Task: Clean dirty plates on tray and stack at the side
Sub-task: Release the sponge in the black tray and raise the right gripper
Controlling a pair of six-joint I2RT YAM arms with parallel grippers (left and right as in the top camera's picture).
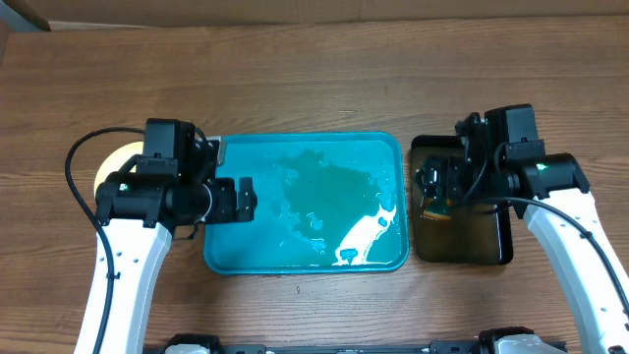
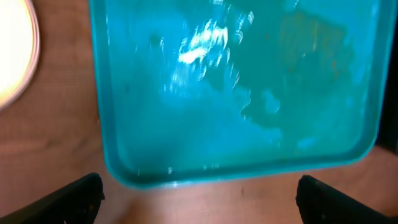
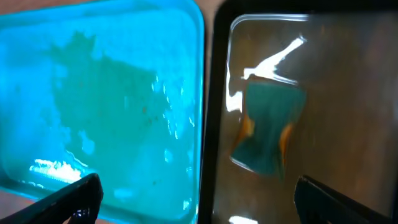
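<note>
1. Brown wood-grain bench (image 1: 314,69) is filling the whole overhead view and carrying everything listed below.
2. At the bench's left edge a round pale plate (image 1: 114,164) is lying flat, half covered by the left arm (image 1: 147,202). In the left wrist view it is glaring white with a thin pinkish rim, with bare wood between it and the tray's left rim. Whether more plates are lying under it cannot be told.
3. The left jaws are hovering over the tray's left rim. Their dark fingers (image 2: 74,199) are standing wide apart in the lower corners of the wrist view, with only wood and the tray's rim showing between them.
4. The teal tray (image 1: 256,246) is sitting in the middle of the bench, its long sides running along the bench's front edge. Its floor is glistening with wet streaks, bright glare is showing toward its front right corner, and a faint darker smear is showing near its back middle.
5. A narrower black tray (image 1: 472,246) is lying just beside the teal tray's right rim, and its floor is shining as if wet.
6. A crumpled teal sponge (image 3: 268,134) with orange patches is lying in the back left part of the black tray.
7. The right arm (image 1: 550,177) is reaching in from the bench's front right corner. The right jaws are hanging over the black tray's back left part, their fingers (image 3: 68,199) spread wide. The sponge is showing beyond them, apart from both.
</note>
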